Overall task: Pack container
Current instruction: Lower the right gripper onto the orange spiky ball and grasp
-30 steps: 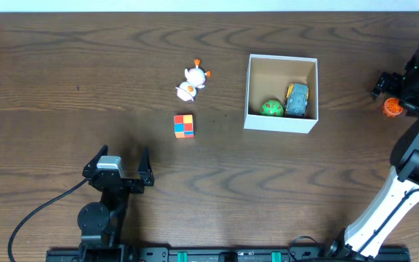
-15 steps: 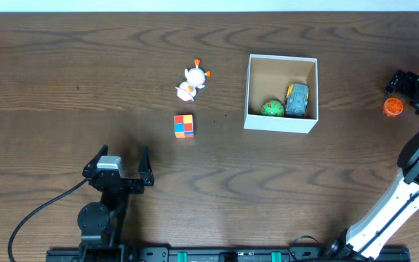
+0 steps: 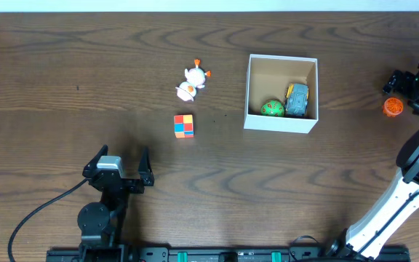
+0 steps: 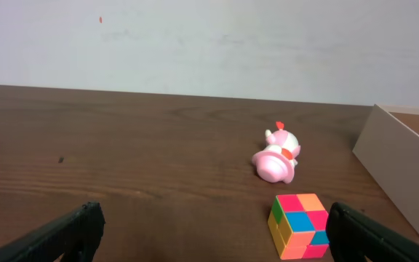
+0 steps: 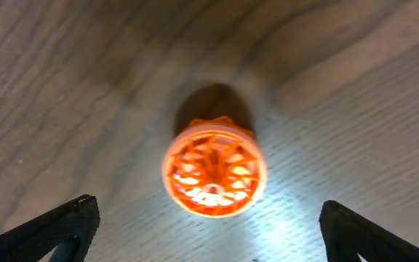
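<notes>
Even bright light, soft shadows (right-wrist view blurred, glary)

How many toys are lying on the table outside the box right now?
3: a white figure and a colored cube left of the box, and an orange wheel far to its right.

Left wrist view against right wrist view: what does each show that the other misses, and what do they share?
Left wrist only: a pink-and-white toy figure, a multicoloured cube nearer the camera, and the white outer wall of the container at the right edge. Right wrist only: an orange spoked toy, seen from above. Both: the brown wooden table, plus open fingers at the bottom corners, of the left gripper and the right gripper.
</notes>
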Tool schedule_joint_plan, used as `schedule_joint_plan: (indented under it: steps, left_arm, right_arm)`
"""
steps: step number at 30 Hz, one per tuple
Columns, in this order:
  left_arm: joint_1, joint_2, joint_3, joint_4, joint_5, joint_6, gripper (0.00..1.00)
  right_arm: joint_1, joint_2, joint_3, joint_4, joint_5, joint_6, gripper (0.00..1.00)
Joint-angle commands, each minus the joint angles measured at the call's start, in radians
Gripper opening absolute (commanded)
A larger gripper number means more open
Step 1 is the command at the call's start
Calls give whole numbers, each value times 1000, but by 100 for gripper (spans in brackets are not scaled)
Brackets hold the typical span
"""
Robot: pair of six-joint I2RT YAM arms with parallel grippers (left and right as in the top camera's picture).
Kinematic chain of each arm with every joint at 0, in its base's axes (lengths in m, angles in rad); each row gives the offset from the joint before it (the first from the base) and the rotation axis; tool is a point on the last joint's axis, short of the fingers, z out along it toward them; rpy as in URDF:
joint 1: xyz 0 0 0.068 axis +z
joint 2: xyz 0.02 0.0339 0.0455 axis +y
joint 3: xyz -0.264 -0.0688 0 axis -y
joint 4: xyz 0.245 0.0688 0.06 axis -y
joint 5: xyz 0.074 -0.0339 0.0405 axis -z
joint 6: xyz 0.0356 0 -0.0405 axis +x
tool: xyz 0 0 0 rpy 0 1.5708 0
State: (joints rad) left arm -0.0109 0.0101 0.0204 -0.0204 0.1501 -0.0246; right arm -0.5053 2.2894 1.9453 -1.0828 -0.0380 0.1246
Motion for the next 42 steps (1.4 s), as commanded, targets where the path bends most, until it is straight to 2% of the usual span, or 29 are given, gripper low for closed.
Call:
schedule_joint_plan:
  steps: [1, 42]
  left_arm:
    - [-3, -6, -16, -36, 11, 13, 98]
    - [-3, -6, -16, -36, 11, 13, 98]
  right_arm:
    - [29, 43, -3, 1, -14, -6, 99]
    - [9, 69, -30, 55, 68, -35, 99]
